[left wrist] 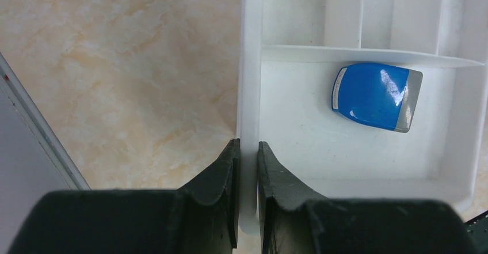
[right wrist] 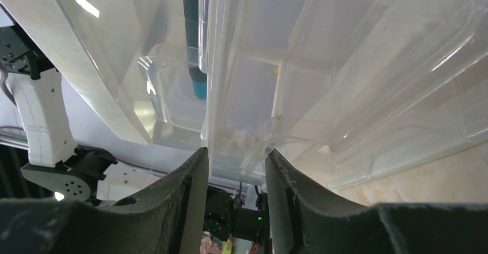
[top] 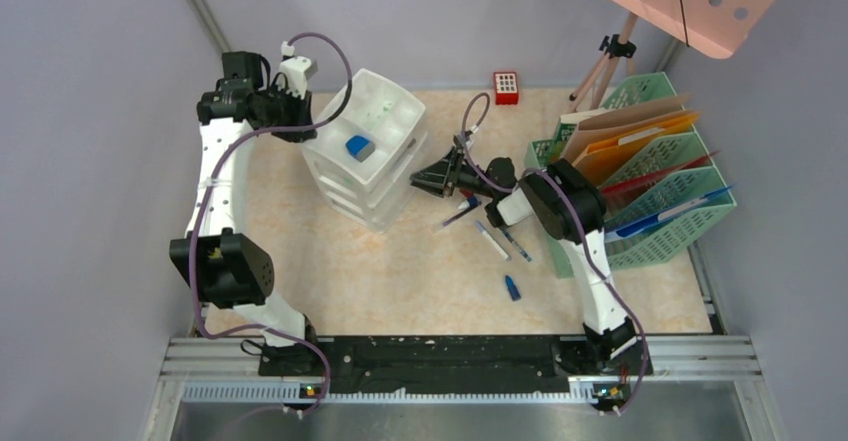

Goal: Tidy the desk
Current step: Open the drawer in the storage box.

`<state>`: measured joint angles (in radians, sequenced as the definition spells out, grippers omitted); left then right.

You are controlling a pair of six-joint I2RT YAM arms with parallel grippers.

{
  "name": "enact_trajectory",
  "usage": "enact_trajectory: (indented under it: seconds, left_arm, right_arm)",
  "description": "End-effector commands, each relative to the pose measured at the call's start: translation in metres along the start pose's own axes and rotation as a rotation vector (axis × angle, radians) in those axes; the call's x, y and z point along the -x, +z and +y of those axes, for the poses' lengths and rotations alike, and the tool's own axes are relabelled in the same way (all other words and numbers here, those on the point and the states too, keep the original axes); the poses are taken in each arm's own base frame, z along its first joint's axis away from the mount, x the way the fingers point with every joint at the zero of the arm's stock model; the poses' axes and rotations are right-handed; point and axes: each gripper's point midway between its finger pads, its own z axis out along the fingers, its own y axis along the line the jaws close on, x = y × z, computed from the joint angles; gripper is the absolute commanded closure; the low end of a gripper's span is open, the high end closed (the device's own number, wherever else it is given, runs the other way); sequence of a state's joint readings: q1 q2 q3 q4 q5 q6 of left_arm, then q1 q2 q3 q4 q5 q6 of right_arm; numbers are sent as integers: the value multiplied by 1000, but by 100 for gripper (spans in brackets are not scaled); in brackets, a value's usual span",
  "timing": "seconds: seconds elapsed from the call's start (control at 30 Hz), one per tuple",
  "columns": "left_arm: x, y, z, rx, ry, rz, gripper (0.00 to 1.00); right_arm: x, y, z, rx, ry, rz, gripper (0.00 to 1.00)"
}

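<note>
The desk [top: 420,281] is a beige mottled top with a white drawer unit [top: 365,151] at its back left. My left gripper [left wrist: 247,144] is shut on the white rim [left wrist: 248,81] of the unit's top tray. A blue and grey block [left wrist: 374,95] lies in that tray. My right gripper [right wrist: 236,153] is open around the clear front lip [right wrist: 239,162] of a drawer on the unit's right side, with a teal pen [right wrist: 195,64] showing through the plastic. In the top view the left gripper [top: 300,126] and the right gripper [top: 418,176] flank the unit.
Loose pens [top: 490,239] and a small blue cap [top: 512,287] lie on the desk right of the drawers. A green mesh file rack [top: 665,196] with folders fills the right side. A red block [top: 506,87] and a tripod [top: 605,66] stand at the back wall.
</note>
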<state>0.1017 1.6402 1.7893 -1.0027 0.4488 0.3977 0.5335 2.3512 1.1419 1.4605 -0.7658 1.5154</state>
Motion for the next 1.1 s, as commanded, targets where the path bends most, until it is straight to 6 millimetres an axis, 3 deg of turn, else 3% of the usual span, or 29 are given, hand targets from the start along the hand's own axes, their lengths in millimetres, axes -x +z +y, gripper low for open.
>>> enact_trajectory:
  seconds: [0.0,0.4,0.83,1.07]
  left_arm:
    - [25,-20,15,108,64,-88,100]
    - [30,-28,18,128,110,-88,100]
    - [29,-34,18,125,191,-71,100]
    - [27,-37,18,125,228,-65,100]
  right_arm:
    - [1,-3,70,173,-180,20,60]
    - [-10,-15,72,136,-240,68,58]
    - [-15,-47,14,-139,-419,140,46]
    - [-18,-57,8,-210,-522,185,40]
